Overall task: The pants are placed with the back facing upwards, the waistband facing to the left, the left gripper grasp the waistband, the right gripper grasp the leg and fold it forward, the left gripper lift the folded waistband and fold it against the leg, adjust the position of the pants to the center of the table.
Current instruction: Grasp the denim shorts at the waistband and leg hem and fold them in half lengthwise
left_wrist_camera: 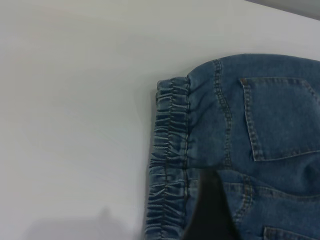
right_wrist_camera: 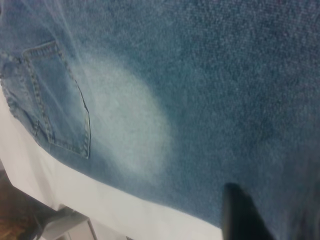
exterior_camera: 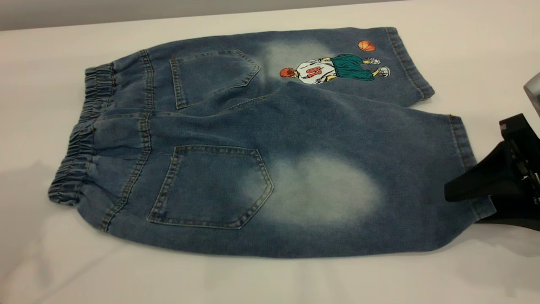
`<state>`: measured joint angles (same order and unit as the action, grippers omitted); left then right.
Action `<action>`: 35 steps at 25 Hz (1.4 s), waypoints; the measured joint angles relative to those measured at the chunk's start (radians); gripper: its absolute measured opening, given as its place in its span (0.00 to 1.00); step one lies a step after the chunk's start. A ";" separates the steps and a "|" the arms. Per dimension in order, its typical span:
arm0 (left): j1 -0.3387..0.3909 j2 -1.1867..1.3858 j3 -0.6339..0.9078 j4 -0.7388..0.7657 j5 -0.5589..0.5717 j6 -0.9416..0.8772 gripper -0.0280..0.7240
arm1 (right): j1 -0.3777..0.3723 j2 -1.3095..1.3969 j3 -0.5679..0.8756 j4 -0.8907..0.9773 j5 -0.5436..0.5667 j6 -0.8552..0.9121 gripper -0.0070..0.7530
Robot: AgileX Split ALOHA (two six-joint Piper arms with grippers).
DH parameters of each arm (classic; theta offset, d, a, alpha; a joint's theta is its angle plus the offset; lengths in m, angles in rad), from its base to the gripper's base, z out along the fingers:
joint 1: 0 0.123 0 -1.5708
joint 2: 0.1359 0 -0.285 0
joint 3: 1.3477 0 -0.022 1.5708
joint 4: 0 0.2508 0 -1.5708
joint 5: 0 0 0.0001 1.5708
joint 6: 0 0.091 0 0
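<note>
Whitish table (exterior_camera: 63, 270) bears one pants (exterior_camera: 253, 169) — two pockets, right gripper (exterior_camera: 453, 192) at hem.

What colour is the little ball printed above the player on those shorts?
Orange with dark seams, like a basketball; the exterior view shows it best.

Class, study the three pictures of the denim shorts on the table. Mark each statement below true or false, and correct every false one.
1. The blue faded denim shorts lie with their two stitched back pockets facing up. True.
2. The gathered elastic waistband points toward the right side of the exterior view. False: it lies at the left side.
3. The black right gripper is at the hem of the plain leg with the pale oval patch. True.
4. The basketball-player print sits on the nearer leg. False: it is on the farther leg.
5. The shorts are already folded in half on the whitish-grey table. False: both legs lie spread flat.
</note>
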<state>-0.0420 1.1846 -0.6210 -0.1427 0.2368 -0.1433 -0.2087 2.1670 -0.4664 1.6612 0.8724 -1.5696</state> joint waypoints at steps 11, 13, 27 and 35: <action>0.000 0.007 0.000 -0.019 0.141 -0.051 0.66 | 0.000 -0.005 0.000 -0.040 -0.004 0.000 0.03; 0.000 0.026 0.010 -0.014 0.185 -0.059 0.66 | 0.000 -0.005 0.000 -0.040 0.001 0.000 0.03; 0.000 0.288 0.053 -0.017 0.052 -0.080 0.66 | 0.000 -0.004 0.000 -0.048 0.011 0.000 0.03; -0.002 0.480 0.053 -0.017 -0.045 -0.076 0.66 | 0.000 -0.004 0.000 -0.050 0.012 0.000 0.03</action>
<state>-0.0440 1.6643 -0.5675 -0.1599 0.1920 -0.2190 -0.2087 2.1631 -0.4664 1.6116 0.8842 -1.5696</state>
